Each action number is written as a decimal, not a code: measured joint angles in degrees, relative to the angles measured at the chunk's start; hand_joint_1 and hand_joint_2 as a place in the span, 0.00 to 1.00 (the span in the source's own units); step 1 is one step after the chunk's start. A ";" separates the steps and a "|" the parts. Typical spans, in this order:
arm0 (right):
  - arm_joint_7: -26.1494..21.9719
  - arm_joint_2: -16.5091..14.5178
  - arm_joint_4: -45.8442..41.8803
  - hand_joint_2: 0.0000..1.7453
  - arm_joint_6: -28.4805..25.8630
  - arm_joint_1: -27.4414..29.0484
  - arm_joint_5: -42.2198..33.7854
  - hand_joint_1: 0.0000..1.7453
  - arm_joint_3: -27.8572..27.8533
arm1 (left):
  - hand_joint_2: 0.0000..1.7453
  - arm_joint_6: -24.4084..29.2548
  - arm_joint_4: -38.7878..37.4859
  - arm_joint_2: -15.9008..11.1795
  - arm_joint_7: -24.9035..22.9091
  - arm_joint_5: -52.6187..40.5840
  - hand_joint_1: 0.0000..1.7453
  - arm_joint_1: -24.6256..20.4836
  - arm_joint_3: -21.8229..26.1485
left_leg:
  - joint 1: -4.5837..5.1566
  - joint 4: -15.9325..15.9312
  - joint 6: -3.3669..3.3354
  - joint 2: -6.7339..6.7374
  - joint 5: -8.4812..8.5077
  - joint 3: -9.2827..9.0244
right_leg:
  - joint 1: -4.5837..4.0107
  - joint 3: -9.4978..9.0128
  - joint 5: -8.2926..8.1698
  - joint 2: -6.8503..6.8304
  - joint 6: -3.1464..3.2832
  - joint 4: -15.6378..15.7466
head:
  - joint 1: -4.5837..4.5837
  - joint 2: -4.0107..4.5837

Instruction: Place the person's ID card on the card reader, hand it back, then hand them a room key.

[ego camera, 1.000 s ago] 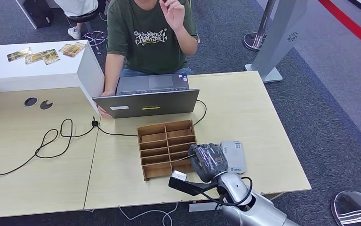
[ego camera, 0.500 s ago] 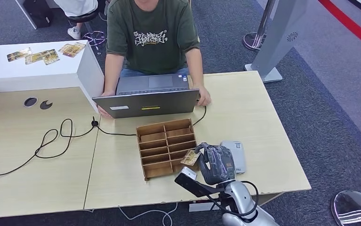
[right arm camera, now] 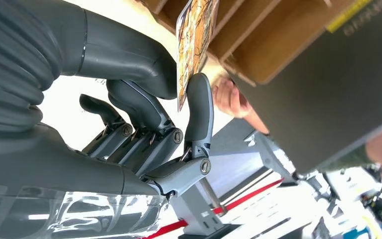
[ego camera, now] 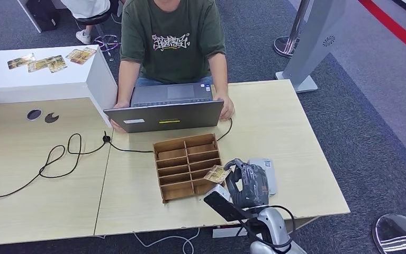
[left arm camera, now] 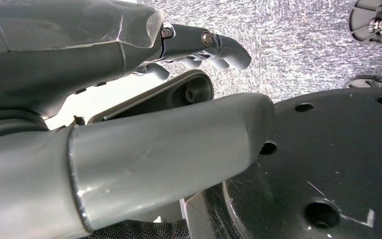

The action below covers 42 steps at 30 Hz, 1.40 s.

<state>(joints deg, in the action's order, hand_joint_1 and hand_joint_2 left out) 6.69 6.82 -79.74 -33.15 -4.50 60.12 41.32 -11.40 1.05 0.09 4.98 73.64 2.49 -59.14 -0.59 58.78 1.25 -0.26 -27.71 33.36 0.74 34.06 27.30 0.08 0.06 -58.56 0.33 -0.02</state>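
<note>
**Room key pinched at the tray's edge, guest waiting behind the laptop**

Head view: the right hand [ego camera: 247, 182] sits low over the desk [ego camera: 290, 132], just beside the wooden tray [ego camera: 187, 166] of slots, and holds a patterned room key [ego camera: 217, 173] out over the tray's near right corner. The card is level and off the wood, which suggests it has been picked for handing over. Under and just behind the hand lies the grey card reader [ego camera: 267, 172], partly covered; whether an ID card lies on it cannot be told. The person [ego camera: 171, 42] sits across the desk with both hands at the sides of an open laptop [ego camera: 164, 114]. That laptop stands between hand and guest, so a handover probably has to go above or around it. A black cable [ego camera: 63, 156] loops well to the left; more cards [ego camera: 52, 61] lie on a white counter [ego camera: 36, 79].

Left wrist view: the left hand [left arm camera: 129, 99] hangs with fingers loosely curled, holding nothing.

Right wrist view: thumb and one finger [right arm camera: 198, 107] clamp the card's edge; the other fingers curl beneath.
</note>
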 joint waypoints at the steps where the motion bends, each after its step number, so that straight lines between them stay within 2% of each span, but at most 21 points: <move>1: -0.56 -0.40 -0.46 1.00 -1.14 0.38 -0.61 1.00 -0.63 | 0.00 0.02 0.00 0.04 0.02 -0.04 0.00 0.00 0.00 | 0.00 0.00 0.00 0.00 0.00 0.00 | 0.00 0.00 0.00 0.00 0.00 0.00 | -0.01 0.00; 5: -2.08 -2.25 -2.63 1.00 -3.71 1.75 -2.28 1.00 -4.11 | 0.00 0.20 0.00 0.25 0.07 -0.16 0.00 0.00 0.00 | 0.00 0.00 0.00 0.00 0.00 0.00 | 0.00 0.00 0.00 0.00 0.00 0.00 | -0.01 0.01; 16: -7.11 -7.47 -6.06 1.00 -4.05 2.90 -5.27 1.00 -16.22 | 0.00 0.53 0.00 0.41 -0.07 -0.63 0.00 -0.04 0.00 | 0.00 0.00 0.00 0.01 0.00 -0.03 | 0.00 -0.02 -0.01 0.01 0.00 0.00 | -0.01 0.01; 28: -10.01 -11.09 -6.53 1.00 -4.05 2.54 -7.39 1.00 -22.07 | 0.00 0.62 0.00 0.43 -0.10 -0.92 0.00 -0.14 0.00 | 0.00 0.00 0.00 0.01 0.00 -0.02 | 0.00 -0.01 -0.01 0.01 0.00 -0.01 | -0.01 0.01; 35: -10.86 -12.79 -4.58 1.00 -4.05 -2.52 -8.57 1.00 -23.18 | 0.00 0.26 0.00 0.24 -0.49 -2.26 0.00 -0.56 0.00 | 0.00 0.00 0.00 0.03 0.04 -0.04 | 0.00 -0.03 -0.03 0.03 0.02 -0.02 | -0.01 0.01; 42: -9.30 -14.05 1.83 1.00 -4.05 -12.10 -9.09 1.00 -23.13 | 0.00 -0.20 0.00 -0.46 -1.30 -3.99 0.00 -1.16 -0.01 | 0.00 0.00 0.05 0.03 0.11 -0.05 | 0.00 -0.03 -0.07 0.04 0.05 -0.05 | -0.01 0.01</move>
<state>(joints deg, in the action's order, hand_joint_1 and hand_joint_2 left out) -2.62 -7.23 -77.90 -37.20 -16.60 51.03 18.19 -11.60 1.05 -0.37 3.69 69.65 1.33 -59.15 -0.59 58.78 1.30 -0.23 -27.60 33.31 0.74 34.03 27.23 0.12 0.11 -58.61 0.32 -0.02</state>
